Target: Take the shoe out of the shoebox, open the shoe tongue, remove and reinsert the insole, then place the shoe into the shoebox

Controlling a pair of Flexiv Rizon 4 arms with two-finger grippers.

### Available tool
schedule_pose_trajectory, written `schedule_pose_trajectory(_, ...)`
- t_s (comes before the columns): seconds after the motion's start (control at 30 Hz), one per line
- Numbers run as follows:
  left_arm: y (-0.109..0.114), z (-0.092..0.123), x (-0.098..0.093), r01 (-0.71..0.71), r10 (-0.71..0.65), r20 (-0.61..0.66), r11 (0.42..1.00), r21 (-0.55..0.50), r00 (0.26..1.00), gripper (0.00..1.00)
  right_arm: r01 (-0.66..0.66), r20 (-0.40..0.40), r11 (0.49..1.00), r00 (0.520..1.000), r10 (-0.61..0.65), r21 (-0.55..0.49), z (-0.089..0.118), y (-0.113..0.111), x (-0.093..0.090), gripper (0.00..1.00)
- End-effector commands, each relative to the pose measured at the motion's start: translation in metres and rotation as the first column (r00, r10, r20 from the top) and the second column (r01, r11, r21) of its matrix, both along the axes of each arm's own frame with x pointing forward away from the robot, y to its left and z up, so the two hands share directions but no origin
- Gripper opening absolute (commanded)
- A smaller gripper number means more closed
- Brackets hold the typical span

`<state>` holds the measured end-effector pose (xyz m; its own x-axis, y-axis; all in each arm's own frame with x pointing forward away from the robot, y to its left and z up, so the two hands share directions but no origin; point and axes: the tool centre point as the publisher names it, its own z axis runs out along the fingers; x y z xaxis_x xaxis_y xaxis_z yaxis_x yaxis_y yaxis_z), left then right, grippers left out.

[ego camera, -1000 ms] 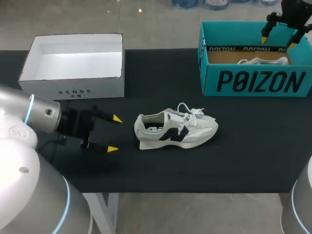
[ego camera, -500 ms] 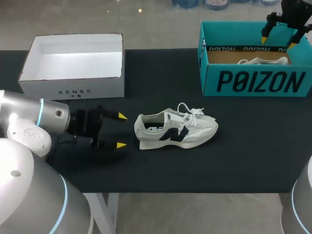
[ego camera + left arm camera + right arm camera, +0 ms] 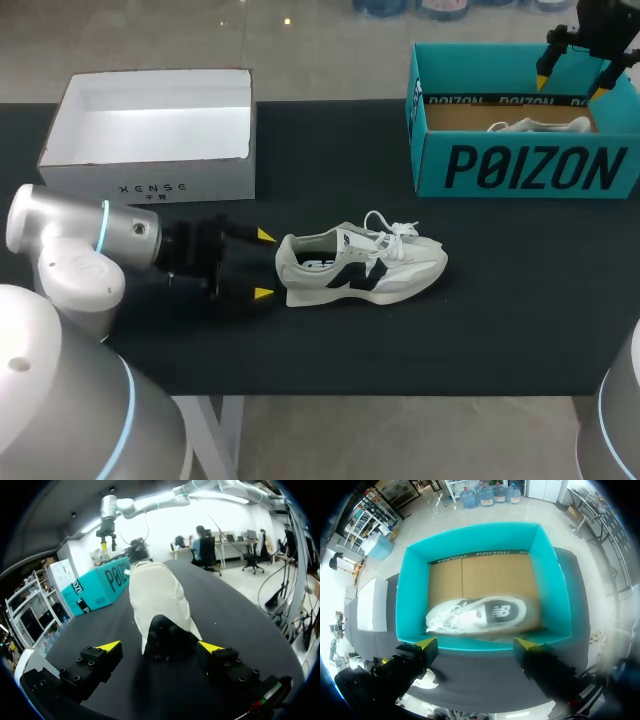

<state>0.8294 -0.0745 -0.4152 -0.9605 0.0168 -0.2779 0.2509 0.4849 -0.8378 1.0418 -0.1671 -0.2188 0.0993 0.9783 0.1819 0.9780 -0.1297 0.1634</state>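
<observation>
On the black table (image 3: 330,350), the teal shoebox (image 3: 530,165) holds a second shoe (image 3: 480,614), and a white box (image 3: 150,185) stands well to the shoebox's left. The shoe (image 3: 360,265) sits upright outside the shoebox, nearer me and to its left. The left gripper (image 3: 264,264), fingers apart, is just behind the shoe's heel on the side away from the shoebox, while the right gripper (image 3: 570,86) hangs above the shoebox, fingers apart.

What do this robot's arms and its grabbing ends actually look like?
Each arm, like the left arm, is smooth rounded silver-grey segments with a thin blue ring at the joints. The wrist end is black. The left gripper and right gripper each have two blocky black fingers, studded with screws, ending in bright yellow pointed tips.
</observation>
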Motion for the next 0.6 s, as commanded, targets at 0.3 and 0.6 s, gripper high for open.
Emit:
schedule_pose_trajectory(0.3,-0.020,-0.009,0.009,0.025,-0.025,0.000,1.000,-0.003,1.000,1.00,0.001,-0.001,1.000,1.000,-0.001,-0.001,0.000,0.000,0.000,1.00)
schedule_pose_trajectory(0.6,-0.014,-0.008,0.016,0.005,-0.005,0.004,1.000,-0.004,1.000,1.00,0.001,-0.001,1.000,1.000,-0.001,-0.001,0.000,0.000,0.000,1.00)
